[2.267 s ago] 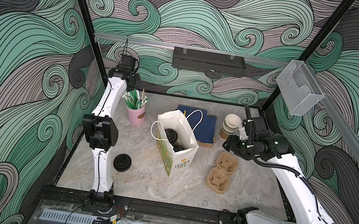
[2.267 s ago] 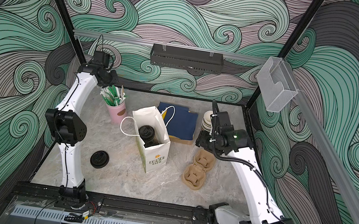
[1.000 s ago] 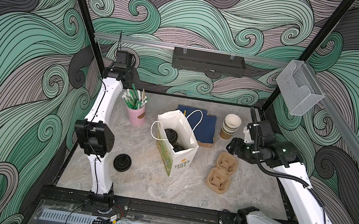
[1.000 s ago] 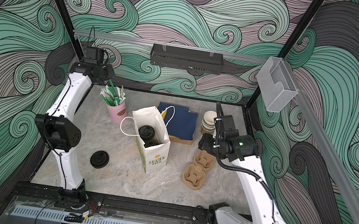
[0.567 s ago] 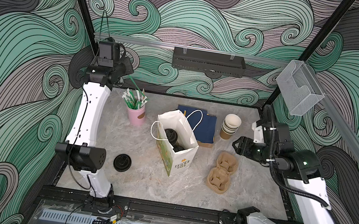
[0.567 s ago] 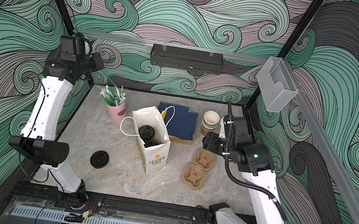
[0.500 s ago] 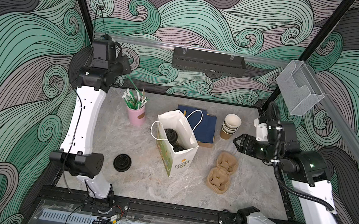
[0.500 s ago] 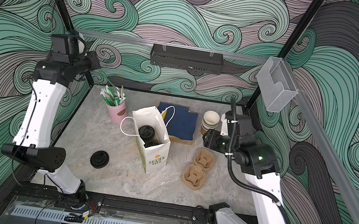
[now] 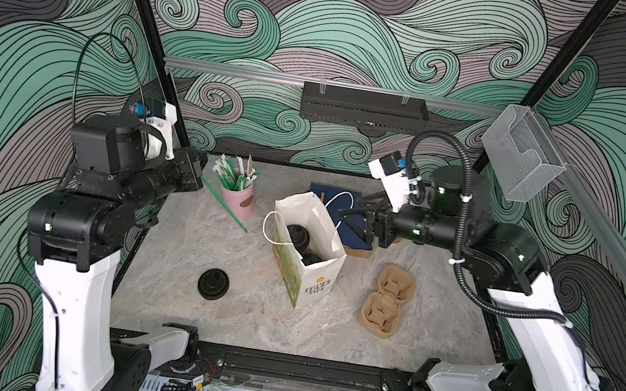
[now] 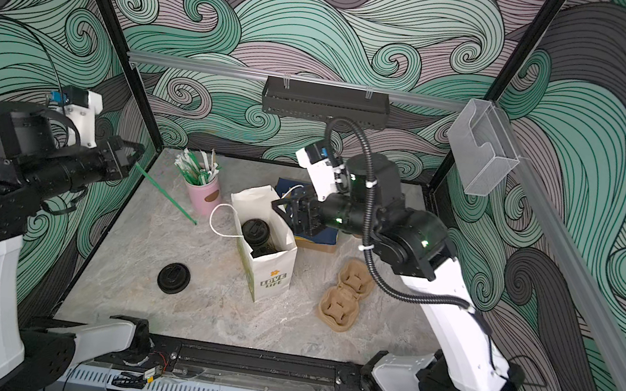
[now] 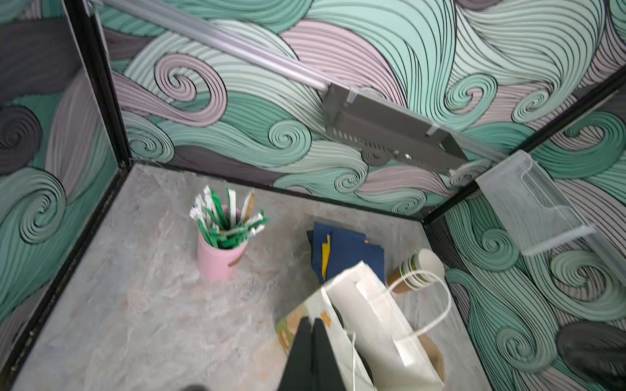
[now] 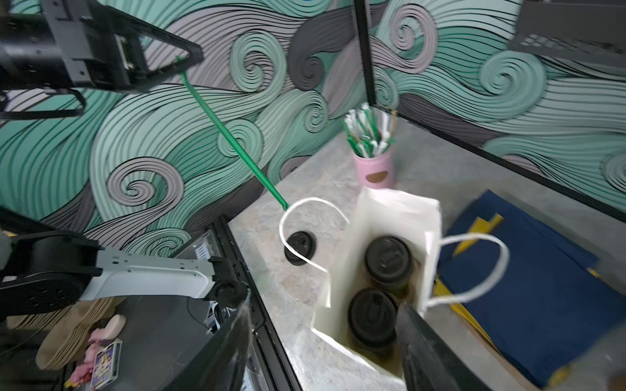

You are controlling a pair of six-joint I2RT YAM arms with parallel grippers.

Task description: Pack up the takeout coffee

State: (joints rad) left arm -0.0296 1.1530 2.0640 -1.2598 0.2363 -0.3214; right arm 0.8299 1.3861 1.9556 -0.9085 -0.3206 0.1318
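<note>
Room: walls [image 9: 329, 18] papered in green, grey and mauve swirls close in a pale marbled surface [image 9: 242, 320].
Paper bag: a white paper bag [image 9: 314, 285] stands upright and open near the middle of the surface. Its printed face is toward the near edge, and its 2 white loop handles flop outward.
Takeout cups: the 2 takeout cups [image 12: 388, 259] [image 12: 372, 313] stand side by side inside the paper bag with their black sip lids up. Little more than the lids shows.
Left claw: the left claw [image 10: 136, 159] is raised at the far left, pressed together on the top end of a green straw [image 10: 166, 193]. The straw slants down to the right and its lower end hangs free, left of the bag.
Right claw: the right claw [image 9: 345, 220] is spread wide and empty, level above the far right rim of the bag. In the right wrist view the bag's mouth lies between its 2 fingers.
Pink cup: the pink cup [image 9: 241, 202] stands upright, far and left of the bag, full of wrapped green and white straws.
Loose lid: a black lid [image 9: 213, 283] lies flat on the surface, near and left of the bag, well apart from it.
Carriers: brown pulp cup carriers [image 9: 380, 313] lie end to end to the right of the bag.
Navy stack: a navy stack [image 12: 542, 287] of flat folded pieces lies just beyond the bag, partly under the right claw.
Lidless cups: a stack of lidless cups [image 11: 420, 270] sits just right of the navy stack, seen only in the left wrist view.
Wall fittings: a black tray [image 9: 362, 107] hangs on the far rail, and a clear holder [image 9: 518, 164] hangs on the right.
</note>
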